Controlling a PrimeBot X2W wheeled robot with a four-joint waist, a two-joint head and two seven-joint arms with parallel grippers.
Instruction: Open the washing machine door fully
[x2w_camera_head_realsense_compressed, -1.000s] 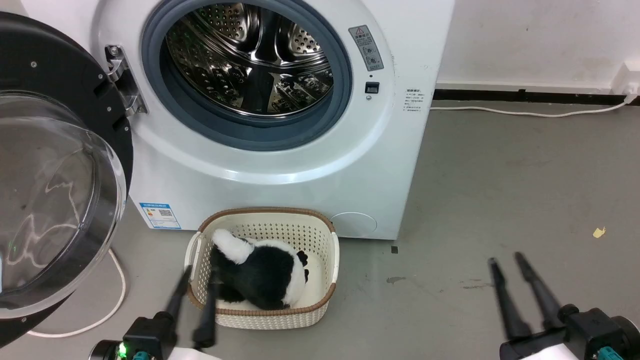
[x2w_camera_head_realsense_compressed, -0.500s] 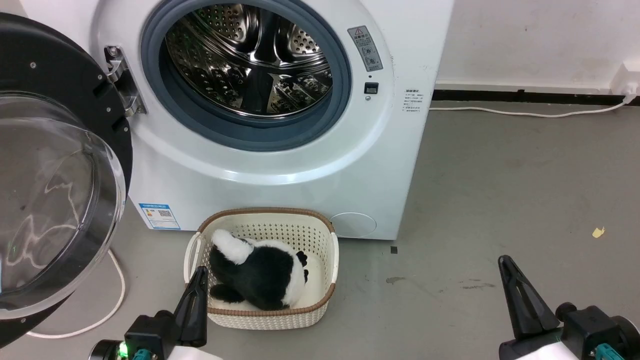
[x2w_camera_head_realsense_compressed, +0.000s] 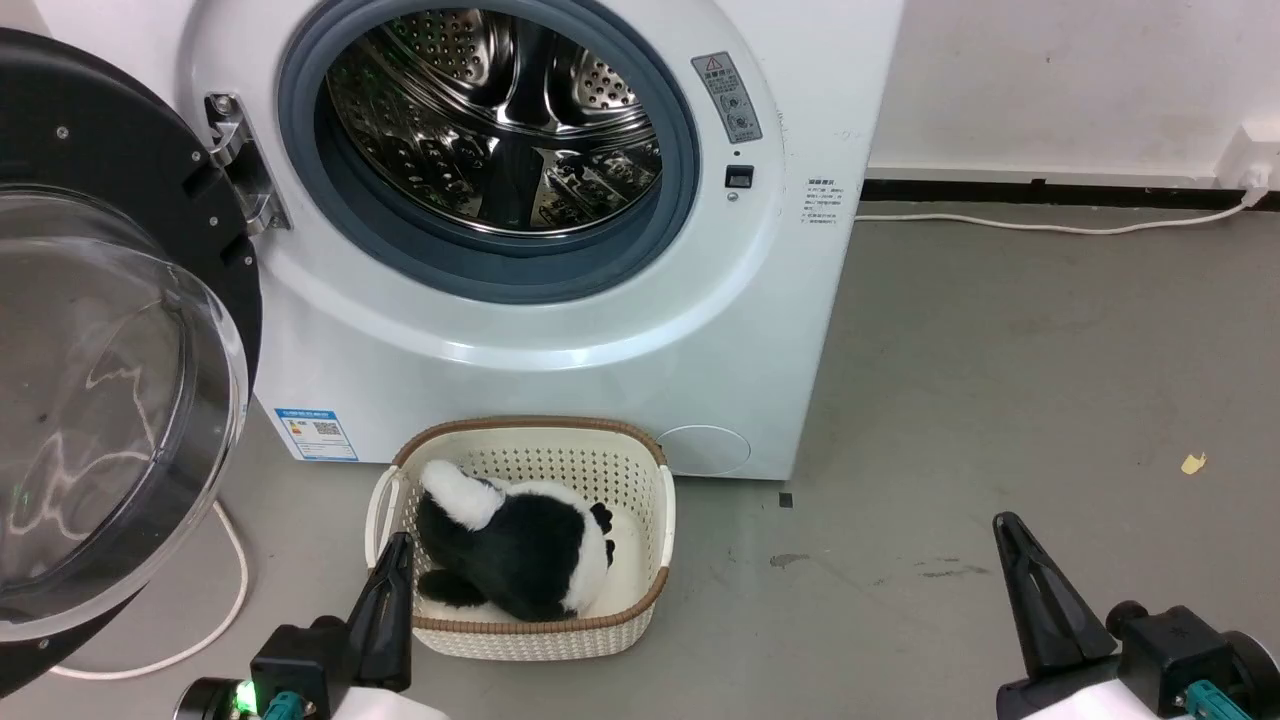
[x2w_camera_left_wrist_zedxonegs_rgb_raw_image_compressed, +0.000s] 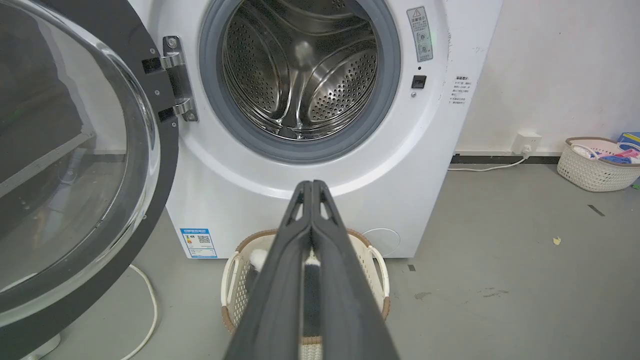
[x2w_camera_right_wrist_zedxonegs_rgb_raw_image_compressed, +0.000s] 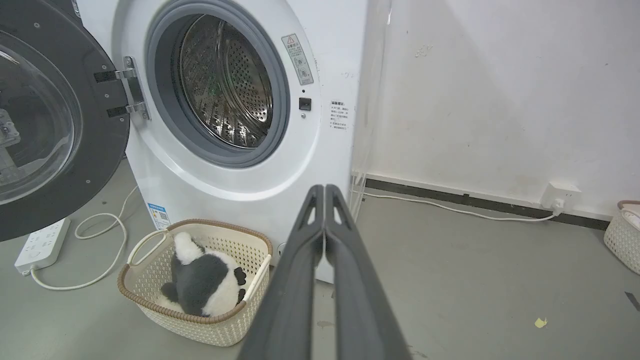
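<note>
Head view. Door (x2w_camera_head_realsense_compressed: 110, 380), left edge of the frame: swung clear of the machine (x2w_camera_head_realsense_compressed: 600, 340) on its hinge (x2w_camera_head_realsense_compressed: 240, 165), with the black rim and glass bowl turned toward the camera. The drum (x2w_camera_head_realsense_compressed: 500, 110) lies exposed at upper centre. Basket (x2w_camera_head_realsense_compressed: 668, 500), lower centre: stands on the floor (x2w_camera_head_realsense_compressed: 1000, 350) just before the machine and holds a black-and-white plush (x2w_camera_head_realsense_compressed: 520, 550). Left gripper (x2w_camera_head_realsense_compressed: 400, 545), lower left: fingers pressed together, empty, tip overlapping the basket's lower-left rim in the frame. Right gripper (x2w_camera_head_realsense_compressed: 1005, 525), lower right: fingers likewise together, holding nothing, above the floor, well apart from the door.
</note>
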